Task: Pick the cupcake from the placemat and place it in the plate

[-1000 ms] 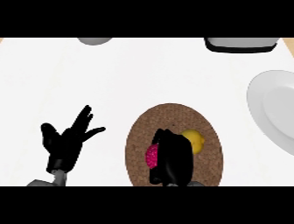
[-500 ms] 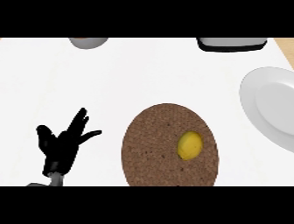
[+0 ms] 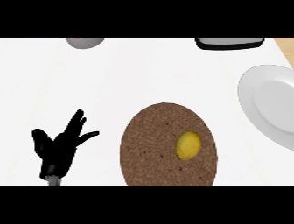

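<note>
**Brown placemat bare of cupcake, plate still unfilled**

Brown and woven-looking, the oval placemat carries only a yellow, lemon-like object, lying on the mat's right half. No cupcake shows anywhere, so I cannot tell where the task's thing is. The white plate sits up and to the right of the placemat, apart from it, with nothing on it.

Judging from this, the placing is not done: the plate holds nothing. Whether the cupcake is held out of view cannot be told. Its pointing and long axis cannot be given either, since it is unseen; the yellow object's long axis runs roughly top to bottom, tilted slightly.

Left of the placemat, the left hand rests over the surface with fingers spread and straight, holding nothing. The right hand is not visible.
</note>
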You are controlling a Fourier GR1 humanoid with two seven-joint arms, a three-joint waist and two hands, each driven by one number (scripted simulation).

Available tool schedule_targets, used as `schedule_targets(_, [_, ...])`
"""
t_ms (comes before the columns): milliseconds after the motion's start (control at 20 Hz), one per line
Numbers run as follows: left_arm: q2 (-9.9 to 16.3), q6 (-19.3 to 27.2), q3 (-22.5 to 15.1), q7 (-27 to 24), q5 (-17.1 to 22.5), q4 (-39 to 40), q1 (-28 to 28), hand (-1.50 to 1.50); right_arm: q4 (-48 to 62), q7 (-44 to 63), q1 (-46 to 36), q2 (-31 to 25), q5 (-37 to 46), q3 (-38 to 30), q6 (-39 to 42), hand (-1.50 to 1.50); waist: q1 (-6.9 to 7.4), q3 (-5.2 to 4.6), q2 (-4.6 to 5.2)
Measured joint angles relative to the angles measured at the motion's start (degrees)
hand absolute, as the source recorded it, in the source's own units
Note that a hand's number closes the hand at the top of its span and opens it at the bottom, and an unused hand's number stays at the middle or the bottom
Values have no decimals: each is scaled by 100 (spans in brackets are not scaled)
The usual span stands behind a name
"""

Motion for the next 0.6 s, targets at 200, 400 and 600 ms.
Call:
schedule_targets(200, [-3, -57, -9, 20, 32, 7, -60, 0, -19, -219, 412, -493, -78, -428, -971, 150, 53, 5, 51])
schedule_targets(400, [-24, -91, -69, 23, 12, 9, -136, 0, 31, -335, 565, -752, -337, -728, -1743, 150, 174, 13, 97])
schedule_targets(600, [-58, -115, -108, 73, 11, 57, -248, 0, 243, -492, 534, -1069, -1063, -1166, -2286, 150, 286, 19, 132])
